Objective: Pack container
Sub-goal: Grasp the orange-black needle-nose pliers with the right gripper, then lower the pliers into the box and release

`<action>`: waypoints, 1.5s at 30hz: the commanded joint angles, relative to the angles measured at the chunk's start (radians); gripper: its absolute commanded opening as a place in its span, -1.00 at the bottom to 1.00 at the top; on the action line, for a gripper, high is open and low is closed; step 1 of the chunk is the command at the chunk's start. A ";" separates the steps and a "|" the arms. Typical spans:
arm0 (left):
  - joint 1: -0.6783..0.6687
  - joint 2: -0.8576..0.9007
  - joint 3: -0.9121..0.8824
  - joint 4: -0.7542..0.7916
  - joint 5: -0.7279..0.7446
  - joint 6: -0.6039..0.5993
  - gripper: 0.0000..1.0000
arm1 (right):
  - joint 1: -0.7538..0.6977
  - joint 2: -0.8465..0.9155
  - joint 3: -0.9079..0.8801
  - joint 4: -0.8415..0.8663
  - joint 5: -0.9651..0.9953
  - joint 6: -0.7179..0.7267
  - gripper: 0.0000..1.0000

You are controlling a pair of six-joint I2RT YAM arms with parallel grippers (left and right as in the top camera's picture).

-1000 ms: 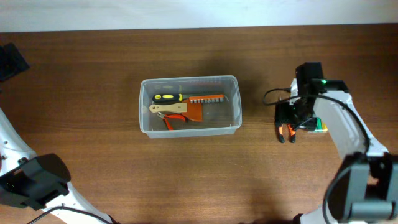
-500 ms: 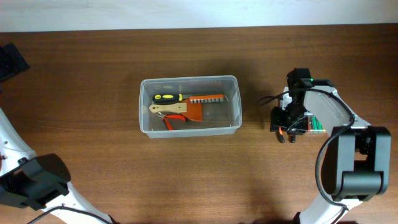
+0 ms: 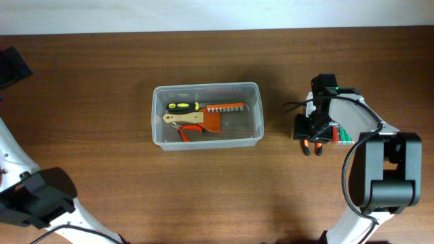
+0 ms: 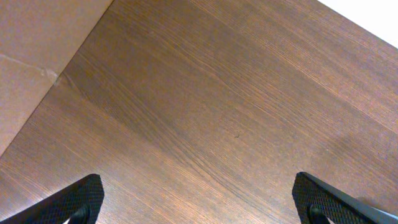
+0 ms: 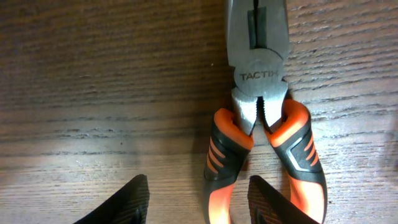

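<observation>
The container, a clear rectangular tub, stands mid-table and holds a yellow-and-black screwdriver, an orange-handled tool and other tools. Pliers with orange-and-black handles lie on the wood to the right of the tub, and their handle tips show in the overhead view. My right gripper is open and low over the pliers, with its fingers on either side of the left handle; it shows in the overhead view. My left gripper is open and empty over bare wood.
A green-and-white object lies just right of the right gripper. My left gripper hangs at the far left edge. The left arm's base fills the front left corner. The table's edge and a tan floor show in the left wrist view.
The right arm has shifted a little left and toward the front, settling lower over the pliers. The container, its tools and the left arm have not moved.
</observation>
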 commanded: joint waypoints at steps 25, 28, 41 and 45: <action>0.004 -0.002 -0.003 -0.001 0.004 -0.010 0.98 | 0.013 -0.078 0.312 -0.187 0.055 0.033 -0.92; 0.004 -0.002 -0.003 -0.001 0.004 -0.010 0.98 | 0.056 -0.121 0.480 -0.269 0.049 0.009 -0.92; 0.004 -0.002 -0.003 -0.001 0.004 -0.010 0.98 | 0.517 -0.074 0.707 -0.319 -0.011 -0.714 -0.92; 0.004 -0.002 -0.003 -0.001 0.003 -0.010 0.98 | 0.617 0.013 0.698 -0.320 -0.011 -0.946 -0.92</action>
